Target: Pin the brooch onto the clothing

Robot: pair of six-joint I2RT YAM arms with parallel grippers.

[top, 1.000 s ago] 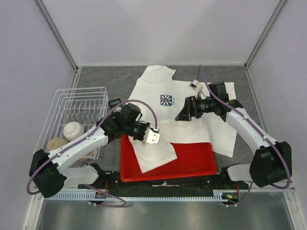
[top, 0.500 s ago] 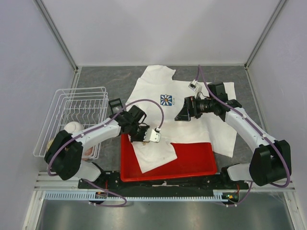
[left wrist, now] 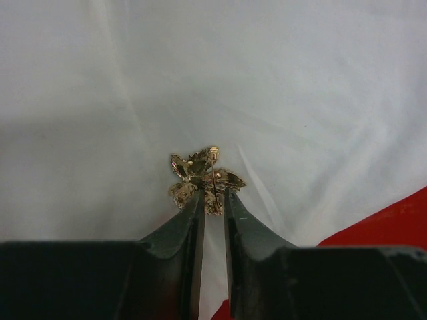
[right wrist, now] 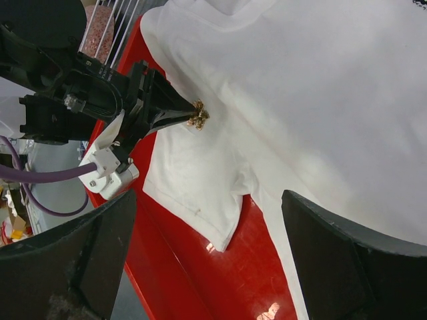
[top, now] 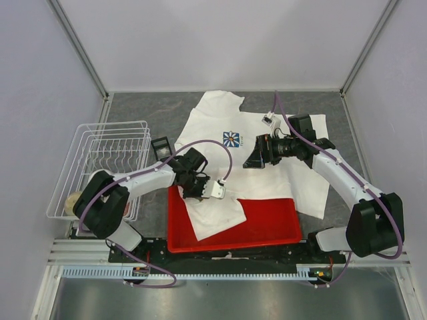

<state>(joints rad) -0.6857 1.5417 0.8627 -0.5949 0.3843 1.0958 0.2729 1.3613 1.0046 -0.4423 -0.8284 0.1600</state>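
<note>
**Step (est.):** pinning proper. Brooch is at the cloth, not seen fastened. Next move prob. needs the pin pushed thru one fabric layer & the clasp shut, w/ cloth held taut by the free gripper. Thin loose cotton is likely to bunch.

1. Table: grey, carries all below.
2. T-shirt: white, spread flat. Daisy print at chest. Near-left part draped into item 3.
3. Red tray: plastic, near edge. Contents: draped shirt part only, as far as visible.
4. Wire rack: white, far left. Contents: one pale bowl-like item, mostly hidden by left arm. Rest unclear.
5. Right gripper: jaws spread wide, nothing in them. Hovers over shirt middle, just beside print.
6. Left gripper: jaws a narrow slit apart, over draped part at tray's far-left corner. Brooch sits at the tips, one lobe in the slit. Nipped or merely resting on cloth: can't tell.
7. Black square tray: betw. rack & shirt. Contents not discernible.
8. Brooch: gold, leaf/flower form, on white fabric at left fingertips.
</note>
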